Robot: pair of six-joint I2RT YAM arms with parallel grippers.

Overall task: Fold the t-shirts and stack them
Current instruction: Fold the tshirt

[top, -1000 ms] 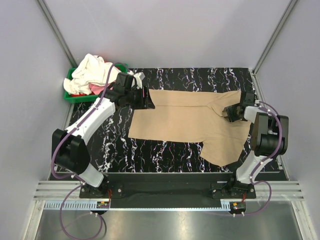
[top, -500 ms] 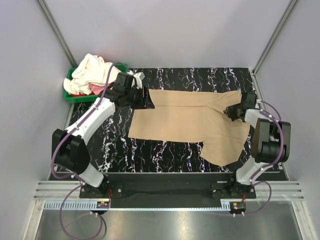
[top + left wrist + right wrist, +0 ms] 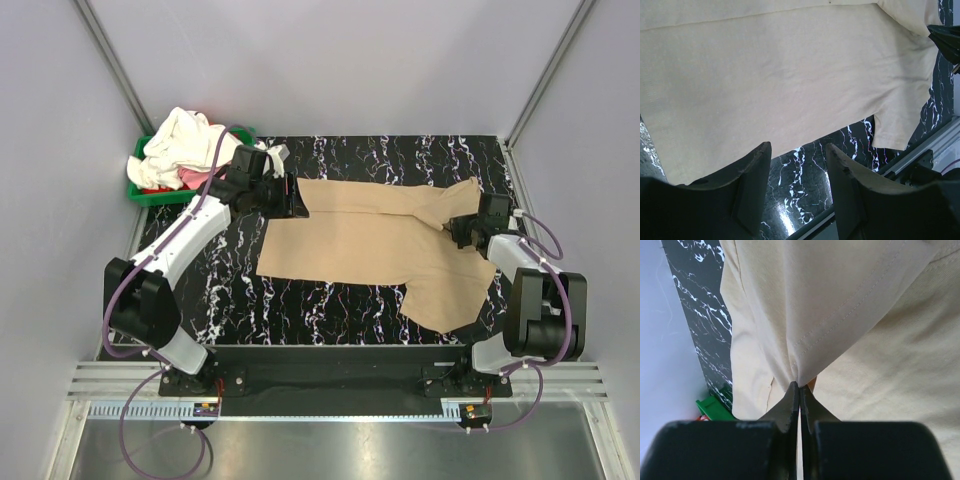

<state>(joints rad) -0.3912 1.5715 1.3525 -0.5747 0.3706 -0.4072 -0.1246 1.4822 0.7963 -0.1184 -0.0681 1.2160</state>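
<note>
Across the middle of the black marbled surface (image 3: pixel 330 310) lies the tan t-shirt (image 3: pixel 370 245), spread flat, one sleeve pointing toward the arm bases. At the shirt's right end, the right gripper (image 3: pixel 799 387) has its jaws pressed together on a pinch of tan fabric. Over the shirt's far left corner, the left gripper (image 3: pixel 798 147) hovers, jaws spread, holding nothing. Beyond that corner, the cream t-shirt (image 3: pixel 185 135) and the pink t-shirt (image 3: pixel 190 178) are heaped in a green bin (image 3: pixel 148 195).
</note>
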